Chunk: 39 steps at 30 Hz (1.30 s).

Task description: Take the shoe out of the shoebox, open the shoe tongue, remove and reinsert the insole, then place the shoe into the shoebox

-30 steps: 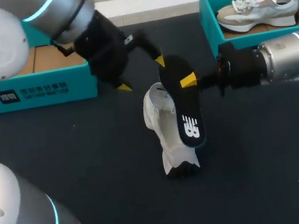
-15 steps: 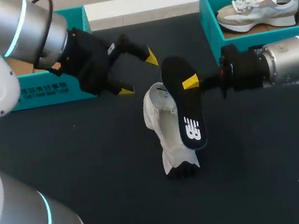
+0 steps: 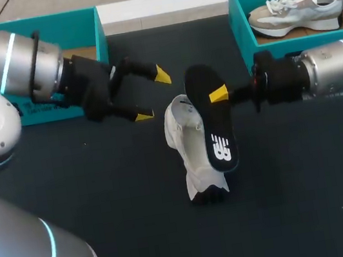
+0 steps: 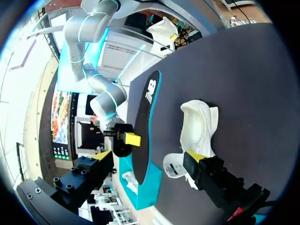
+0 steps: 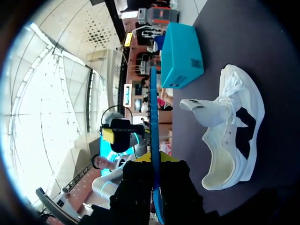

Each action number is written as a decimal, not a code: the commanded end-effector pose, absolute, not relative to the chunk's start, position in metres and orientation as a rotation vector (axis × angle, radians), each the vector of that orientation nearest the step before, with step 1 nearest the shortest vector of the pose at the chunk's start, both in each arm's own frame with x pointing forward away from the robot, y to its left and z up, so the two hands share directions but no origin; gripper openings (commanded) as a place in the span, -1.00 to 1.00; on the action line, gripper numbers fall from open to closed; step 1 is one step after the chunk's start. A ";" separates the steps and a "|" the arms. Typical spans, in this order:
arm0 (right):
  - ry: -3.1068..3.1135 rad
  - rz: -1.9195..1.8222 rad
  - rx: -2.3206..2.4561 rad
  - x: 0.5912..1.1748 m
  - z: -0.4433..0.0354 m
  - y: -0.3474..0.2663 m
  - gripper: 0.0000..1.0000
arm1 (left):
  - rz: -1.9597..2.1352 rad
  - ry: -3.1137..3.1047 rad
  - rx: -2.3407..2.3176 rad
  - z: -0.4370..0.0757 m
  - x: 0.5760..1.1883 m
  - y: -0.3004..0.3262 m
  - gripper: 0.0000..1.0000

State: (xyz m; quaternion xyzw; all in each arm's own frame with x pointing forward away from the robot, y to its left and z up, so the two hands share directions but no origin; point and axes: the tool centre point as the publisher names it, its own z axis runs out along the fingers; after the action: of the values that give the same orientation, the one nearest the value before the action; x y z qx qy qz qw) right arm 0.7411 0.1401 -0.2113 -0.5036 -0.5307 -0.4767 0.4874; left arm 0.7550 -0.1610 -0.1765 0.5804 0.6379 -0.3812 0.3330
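Note:
A white shoe [image 3: 192, 154] lies on the dark table, its tongue pulled open; the wrist views show it too [image 4: 199, 124] [image 5: 234, 131]. Just above it my right gripper [image 3: 217, 94] is shut on a black insole [image 3: 213, 125], held flat with its teal underside partly showing. In the right wrist view the insole [image 5: 153, 108] runs straight out from between that gripper's [image 5: 153, 161] fingers. My left gripper [image 3: 152, 95] stands open to the left of the insole, clear of it and the shoe. In its own view the left gripper [image 4: 150, 157] has the insole [image 4: 143, 126] ahead of it.
A teal shoebox [image 3: 240, 23] at the back right holds a beige-and-white shoe [image 3: 296, 7]. Another teal box [image 3: 80, 25], with a bare cardboard floor, stands at the back left behind my left arm. Bare dark tabletop lies in front of the white shoe.
My left arm has turned and come down a little, with its gripper still open. The right gripper and insole have barely shifted.

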 end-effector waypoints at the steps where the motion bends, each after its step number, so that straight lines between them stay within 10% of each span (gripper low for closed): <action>1: -1.287 -1.150 -1.218 0.742 -0.208 0.142 -1.00 | -1.081 1.488 1.346 -0.184 0.756 -0.163 1.00; 20: -1.258 -1.124 -1.181 0.740 -0.194 0.158 -1.00 | -1.070 1.317 1.125 -0.182 0.773 -0.202 1.00; 25: -1.258 -1.126 -1.186 0.736 -0.193 0.159 -1.00 | -1.086 1.322 1.088 -0.182 0.778 -0.212 0.70; 30: -1.255 -1.139 -1.189 0.733 -0.193 0.159 -1.00 | -1.088 1.322 1.088 -0.183 0.781 -0.221 -0.04; 39: -1.252 -1.151 -1.193 0.730 -0.194 0.159 -1.00 | -1.098 1.321 1.092 -0.186 0.784 -0.239 -0.26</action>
State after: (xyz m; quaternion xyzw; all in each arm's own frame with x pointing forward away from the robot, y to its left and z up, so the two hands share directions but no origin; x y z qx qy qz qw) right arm 0.7332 0.1579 -0.1948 -0.4917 -0.5203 -0.4769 0.5100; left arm 0.7798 -0.2289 -0.1843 0.4572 0.5521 -0.4591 0.5248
